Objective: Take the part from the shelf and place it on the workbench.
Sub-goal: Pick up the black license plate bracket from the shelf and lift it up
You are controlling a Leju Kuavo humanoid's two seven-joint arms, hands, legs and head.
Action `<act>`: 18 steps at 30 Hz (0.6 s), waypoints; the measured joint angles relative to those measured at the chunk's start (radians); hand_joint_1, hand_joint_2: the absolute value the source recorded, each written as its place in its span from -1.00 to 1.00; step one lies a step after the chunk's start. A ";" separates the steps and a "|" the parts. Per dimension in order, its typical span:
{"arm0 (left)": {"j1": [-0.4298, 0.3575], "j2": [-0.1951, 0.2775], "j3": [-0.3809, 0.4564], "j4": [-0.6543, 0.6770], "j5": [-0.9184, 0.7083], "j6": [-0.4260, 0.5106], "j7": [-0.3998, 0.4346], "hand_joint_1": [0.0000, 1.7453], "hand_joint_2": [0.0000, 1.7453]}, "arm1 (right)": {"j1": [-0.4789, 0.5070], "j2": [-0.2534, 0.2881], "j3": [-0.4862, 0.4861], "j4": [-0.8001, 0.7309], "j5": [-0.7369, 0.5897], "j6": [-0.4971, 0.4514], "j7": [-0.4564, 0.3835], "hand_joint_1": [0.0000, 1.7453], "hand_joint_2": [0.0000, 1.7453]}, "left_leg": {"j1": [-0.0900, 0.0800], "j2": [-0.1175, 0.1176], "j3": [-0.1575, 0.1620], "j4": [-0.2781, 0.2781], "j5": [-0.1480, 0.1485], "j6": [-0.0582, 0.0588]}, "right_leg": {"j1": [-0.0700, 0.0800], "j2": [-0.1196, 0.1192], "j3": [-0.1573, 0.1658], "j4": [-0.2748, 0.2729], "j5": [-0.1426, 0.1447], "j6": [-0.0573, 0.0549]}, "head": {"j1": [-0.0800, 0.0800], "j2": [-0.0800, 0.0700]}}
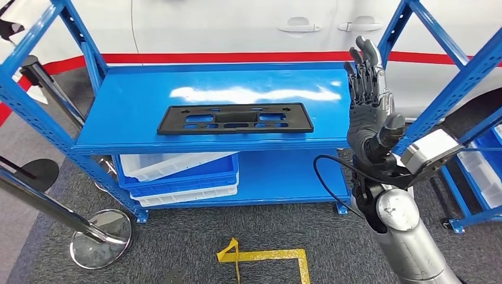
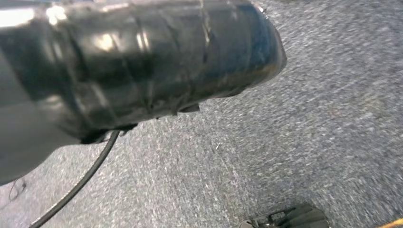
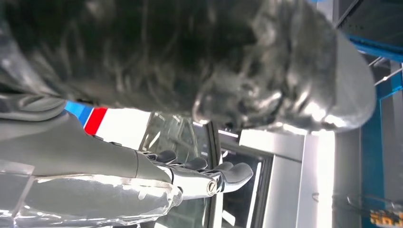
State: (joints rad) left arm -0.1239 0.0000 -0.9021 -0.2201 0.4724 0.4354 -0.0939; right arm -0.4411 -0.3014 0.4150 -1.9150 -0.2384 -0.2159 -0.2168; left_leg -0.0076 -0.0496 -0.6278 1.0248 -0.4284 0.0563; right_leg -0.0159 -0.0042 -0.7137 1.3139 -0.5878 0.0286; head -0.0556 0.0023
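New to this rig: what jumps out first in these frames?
First, the flat black part with cut-outs, lying alone on the top level of the blue shelf. Next, the right hand raised at the shelf's right edge, fingers stretched upward, holding nothing. Below, white and blue bins sit stacked on the lower level, with a white car behind.

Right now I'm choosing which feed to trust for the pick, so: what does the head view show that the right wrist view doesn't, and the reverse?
Head view alone: the black part lying flat on the blue shelf, white and blue bins stacked on the level below, and yellow tape on the grey carpet.

Right wrist view alone: a close, blurred look along the hand's underside, with window glass behind it.

Both: the right hand, raised with fingers extended and holding nothing, and the white vehicle body with a red barrier belt in front of it.
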 joint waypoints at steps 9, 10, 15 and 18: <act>0.002 0.001 -0.006 0.000 -0.019 0.000 0.011 -1.00 -1.00 | -0.002 0.002 0.000 0.009 0.012 0.003 -0.019 -1.00 -1.00 | 0.007 -0.081 0.003 0.002 -0.003 -0.023 | 0.003 0.068 0.114 -0.283 0.142 -0.020 | -0.003 0.000; 0.002 0.001 -0.008 0.000 -0.024 0.006 0.009 -1.00 -1.00 | -0.001 0.004 0.000 0.009 0.012 0.003 -0.023 -1.00 -1.00 | 0.007 -0.079 0.006 -0.001 -0.003 -0.020 | 0.002 0.065 0.117 -0.287 0.143 -0.019 | -0.005 0.000; -0.002 0.001 -0.016 0.000 -0.042 0.062 -0.006 -1.00 -1.00 | 0.009 0.006 0.000 0.006 -0.002 -0.005 -0.040 -1.00 -1.00 | 0.007 -0.070 0.015 -0.011 -0.002 -0.016 | 0.008 0.063 0.122 -0.289 0.143 -0.021 | -0.002 0.000; -0.005 0.001 -0.018 0.000 -0.042 0.070 -0.011 -1.00 -1.00 | 0.013 0.007 0.000 0.005 -0.008 -0.006 -0.044 -1.00 -1.00 | 0.008 -0.066 0.017 -0.013 -0.002 -0.017 | 0.009 0.066 0.121 -0.288 0.142 -0.025 | -0.002 0.000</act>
State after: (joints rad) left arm -0.1293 0.0011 -0.9202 -0.2205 0.4305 0.5057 -0.1053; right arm -0.4285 -0.2941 0.4154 -1.9097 -0.2462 -0.2220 -0.2604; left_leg 0.0000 -0.1159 -0.6107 1.0115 -0.4304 0.0391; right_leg -0.0069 0.0618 -0.5924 1.0259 -0.4454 0.0040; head -0.0572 0.0023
